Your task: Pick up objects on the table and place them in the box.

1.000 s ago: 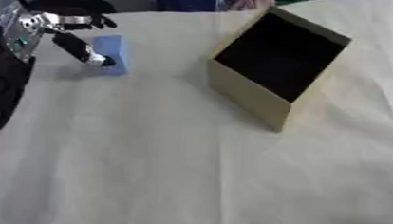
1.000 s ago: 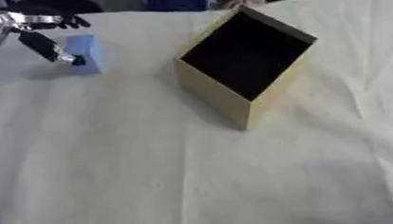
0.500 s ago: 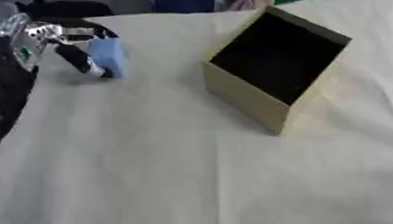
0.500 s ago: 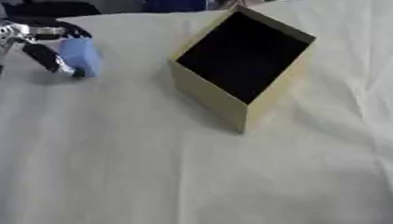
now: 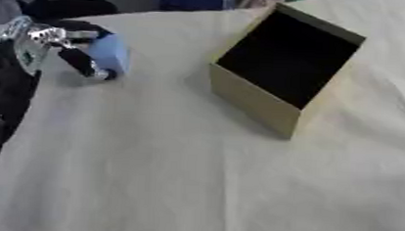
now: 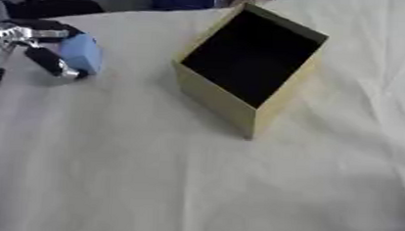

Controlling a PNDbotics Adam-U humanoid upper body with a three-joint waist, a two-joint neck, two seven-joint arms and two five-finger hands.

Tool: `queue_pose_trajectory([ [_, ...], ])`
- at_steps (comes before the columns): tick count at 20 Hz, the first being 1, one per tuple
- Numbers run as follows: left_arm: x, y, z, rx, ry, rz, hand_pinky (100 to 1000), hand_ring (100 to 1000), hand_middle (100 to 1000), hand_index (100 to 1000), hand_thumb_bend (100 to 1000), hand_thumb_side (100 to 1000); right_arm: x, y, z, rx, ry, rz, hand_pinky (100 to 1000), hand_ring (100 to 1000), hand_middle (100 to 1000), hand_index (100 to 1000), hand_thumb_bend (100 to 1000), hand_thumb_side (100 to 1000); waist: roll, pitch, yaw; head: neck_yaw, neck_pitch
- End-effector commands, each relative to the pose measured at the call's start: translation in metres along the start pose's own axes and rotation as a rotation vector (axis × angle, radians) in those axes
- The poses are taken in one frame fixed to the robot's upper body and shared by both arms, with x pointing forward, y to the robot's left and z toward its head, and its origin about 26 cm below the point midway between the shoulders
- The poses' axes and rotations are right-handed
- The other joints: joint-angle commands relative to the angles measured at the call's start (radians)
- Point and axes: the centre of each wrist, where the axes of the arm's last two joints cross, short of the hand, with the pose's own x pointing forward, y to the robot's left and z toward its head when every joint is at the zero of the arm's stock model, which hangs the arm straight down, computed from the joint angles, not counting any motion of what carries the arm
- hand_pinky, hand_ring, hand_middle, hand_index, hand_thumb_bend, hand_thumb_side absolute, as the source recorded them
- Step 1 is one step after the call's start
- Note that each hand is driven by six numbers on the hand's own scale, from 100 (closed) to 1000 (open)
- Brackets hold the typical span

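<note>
The left hand (image 5: 59, 45) is showing only in part at the upper left, its arm running off the left edge as a dark, blurred mass, so where wrist ends and arm begins is hard to make out. Its fingers and thumb are pinching a small light blue object (image 5: 111, 53), with one dark finger lying across the front of it and metal parts sitting above; the object's exact shape is staying unclear, reading only as a soft-edged blue block. Whether the object is resting on the cloth or hanging just clear of it cannot be told. It is sitting well to the left of the box (image 6: 242, 75), with bare cloth lying between them. The box is standing open, tan-walled and dark inside, tilted so its mouth is facing up and toward the camera; its floor is lost in shadow. The right hand is showing in neither view. A pale cream cloth is covering the bench (image 5: 169, 175), wrinkling faintly toward the right side. Along the far edge, dark and blue shapes are blurring together and cannot be identified
</note>
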Motion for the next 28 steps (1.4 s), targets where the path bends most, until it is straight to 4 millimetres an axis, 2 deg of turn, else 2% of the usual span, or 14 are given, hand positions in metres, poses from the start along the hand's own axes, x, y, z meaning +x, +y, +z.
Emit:
queue_pose_trajectory([
  [1,-0.008,0.019,0.016,0.035,-0.007,-0.015,1000,972,777,919,252,435,0.003,-0.002,-0.003,-0.004,-0.016,0.006,660,825,634,747,100,823,-0.008,-0.023,0.003,-0.001,0.002],
  [2,-0.007,0.021,0.017,0.042,-0.010,-0.013,1000,969,777,916,219,436,0.003,-0.002,-0.003,-0.005,-0.014,0.007,660,825,634,747,100,823,-0.009,-0.025,0.003,-0.002,0.004],
  [8,-0.008,0.025,0.021,0.074,0.004,-0.007,1000,956,784,902,150,379,0.002,-0.004,-0.001,-0.007,-0.004,0.010,660,824,633,748,100,823,-0.014,-0.039,0.009,-0.003,0.010],
  [18,-0.005,0.038,0.028,0.159,-0.007,0.002,1000,954,808,907,100,344,0.001,-0.008,0.001,-0.012,0.009,0.010,660,823,633,747,100,821,-0.023,-0.068,0.019,-0.009,0.024],
  [22,0.008,0.045,0.025,0.194,-0.079,0.009,1000,952,799,905,100,347,0.000,-0.010,0.001,-0.014,0.012,0.008,661,822,633,747,100,819,-0.027,-0.080,0.022,-0.013,0.031],
  [28,0.043,0.062,0.018,0.227,-0.209,-0.046,1000,954,796,899,100,287,-0.001,-0.012,0.000,-0.016,0.011,-0.002,661,821,634,746,100,817,-0.033,-0.097,0.023,-0.013,0.038],
])
